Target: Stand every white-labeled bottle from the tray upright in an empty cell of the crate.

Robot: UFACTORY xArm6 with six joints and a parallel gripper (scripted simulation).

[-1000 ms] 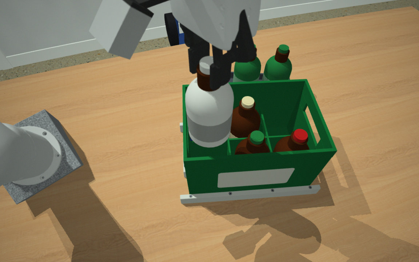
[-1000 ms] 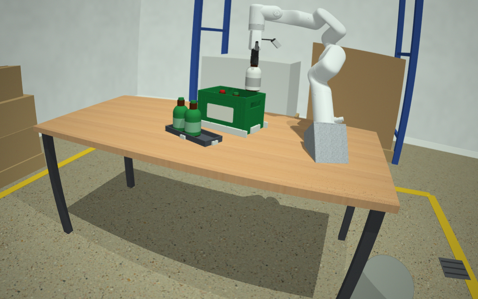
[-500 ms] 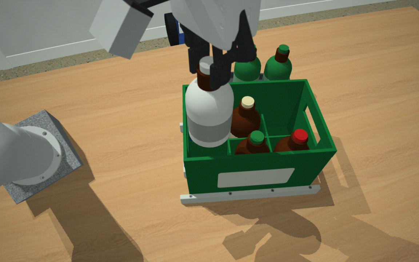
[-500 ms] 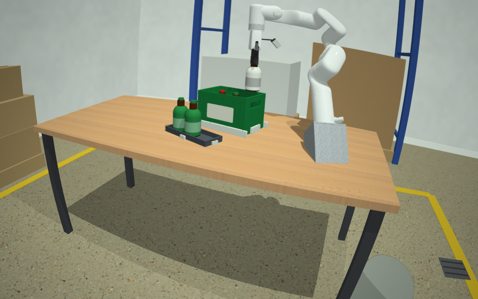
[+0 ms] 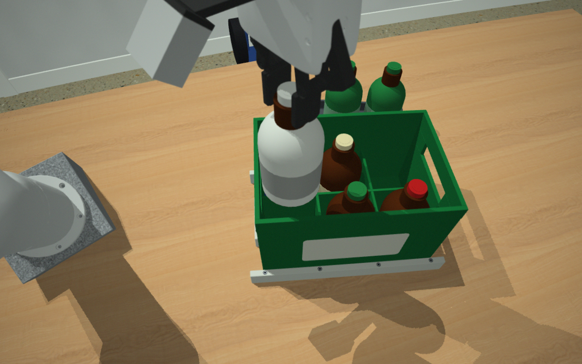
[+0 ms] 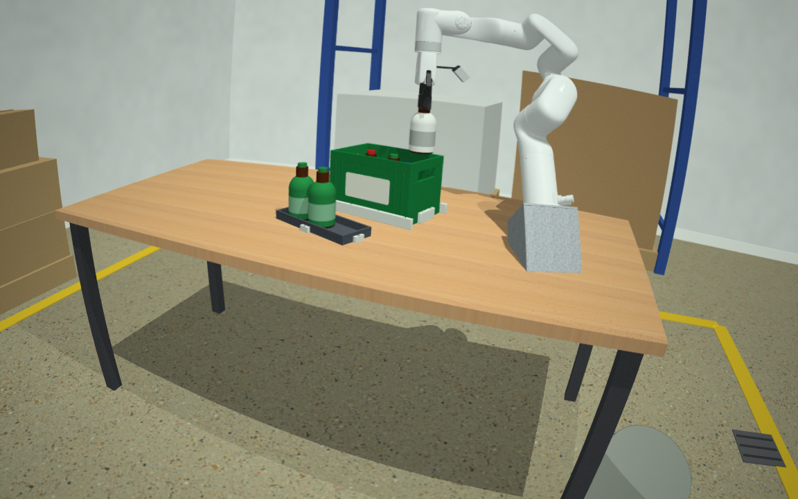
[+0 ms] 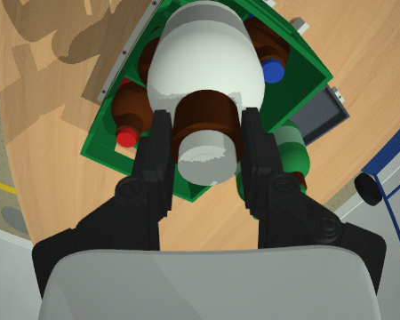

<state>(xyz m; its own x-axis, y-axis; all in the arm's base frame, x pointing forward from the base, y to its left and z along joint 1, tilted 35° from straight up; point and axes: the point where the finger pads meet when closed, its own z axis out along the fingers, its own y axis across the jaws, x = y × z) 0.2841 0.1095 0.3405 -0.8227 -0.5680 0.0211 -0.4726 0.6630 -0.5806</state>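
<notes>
Claw (image 7: 206, 142) clenched on white-labeled bottle's (image 5: 289, 158) brown neck, bottle hanging upright below, over green crate (image 5: 351, 228)

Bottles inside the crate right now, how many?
4 visible: cream cap, green cap, red cap, blue cap. The white bottle hangs above in the hand.
</notes>
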